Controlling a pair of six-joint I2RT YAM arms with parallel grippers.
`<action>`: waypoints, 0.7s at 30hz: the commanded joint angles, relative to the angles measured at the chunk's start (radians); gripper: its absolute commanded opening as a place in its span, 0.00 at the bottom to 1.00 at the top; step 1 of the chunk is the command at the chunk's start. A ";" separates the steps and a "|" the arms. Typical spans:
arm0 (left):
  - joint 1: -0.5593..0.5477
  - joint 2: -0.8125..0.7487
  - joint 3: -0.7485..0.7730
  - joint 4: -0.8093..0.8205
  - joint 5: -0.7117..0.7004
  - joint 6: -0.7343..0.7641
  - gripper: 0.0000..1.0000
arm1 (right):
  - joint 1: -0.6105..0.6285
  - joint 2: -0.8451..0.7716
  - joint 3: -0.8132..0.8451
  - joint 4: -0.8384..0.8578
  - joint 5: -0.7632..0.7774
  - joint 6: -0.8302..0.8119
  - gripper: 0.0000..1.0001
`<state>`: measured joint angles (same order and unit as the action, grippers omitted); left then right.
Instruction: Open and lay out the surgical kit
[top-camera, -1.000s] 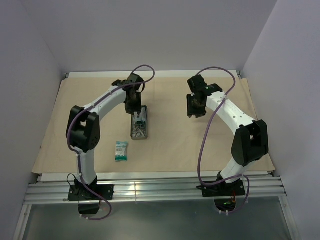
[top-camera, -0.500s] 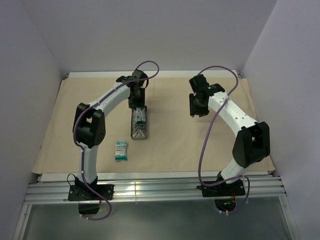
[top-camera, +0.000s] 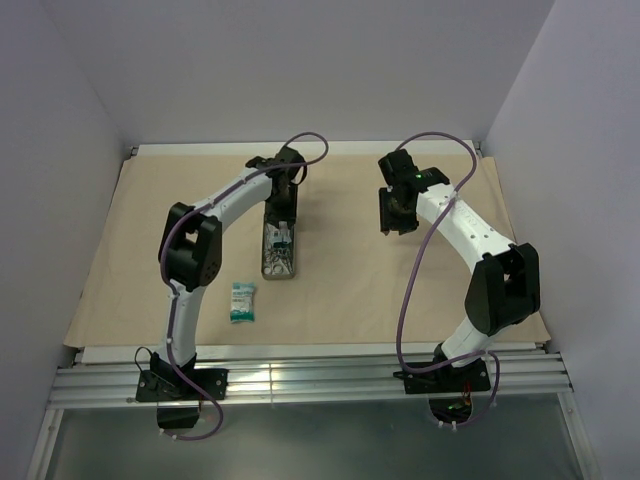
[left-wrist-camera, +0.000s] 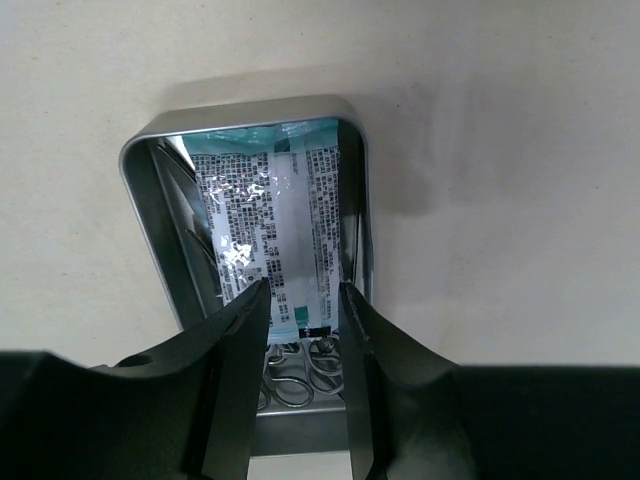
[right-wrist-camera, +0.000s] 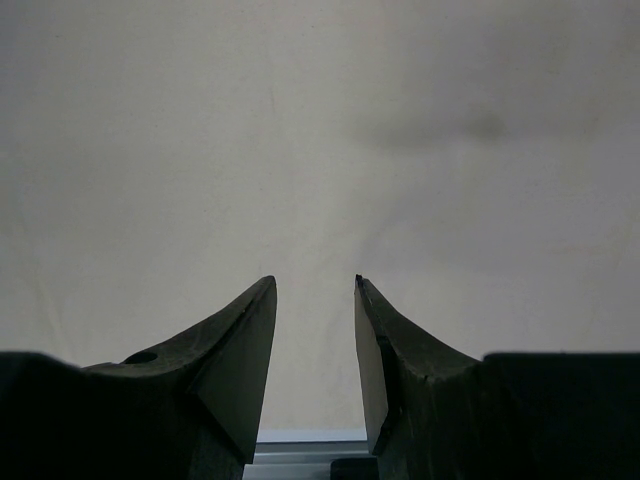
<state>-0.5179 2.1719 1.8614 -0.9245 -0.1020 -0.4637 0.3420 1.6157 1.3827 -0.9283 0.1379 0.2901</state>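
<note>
The tan wrap lies spread flat over the table. On it stands the small grey tray, its wall showing in the left wrist view. Inside it a teal-white packet leans lengthwise, with silver ring handles of the scissors or forceps below it. A second teal-white packet lies on the wrap, near and left of the tray. My left gripper hovers open over the tray, fingertips on either side of the packet's near end. My right gripper is open above bare wrap.
Plain walls close in the back and both sides. Metal rails carrying both arm bases run along the near edge. The wrap's front edge ends just ahead of the rails.
The left arm has swung its elbow to the right and its gripper has shifted slightly right over the tray's far end. The right arm has barely moved.
</note>
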 joint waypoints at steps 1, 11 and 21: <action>-0.007 0.023 0.030 -0.016 -0.005 0.013 0.40 | -0.008 -0.051 0.015 -0.010 0.031 -0.008 0.45; -0.018 0.069 0.028 -0.036 -0.031 0.014 0.30 | -0.006 -0.062 0.039 -0.024 0.037 -0.012 0.45; -0.018 0.023 0.022 -0.046 -0.019 0.016 0.00 | -0.006 -0.068 0.070 -0.033 0.017 -0.005 0.45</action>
<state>-0.5320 2.2162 1.8698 -0.9401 -0.1211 -0.4564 0.3420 1.5940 1.4048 -0.9516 0.1493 0.2897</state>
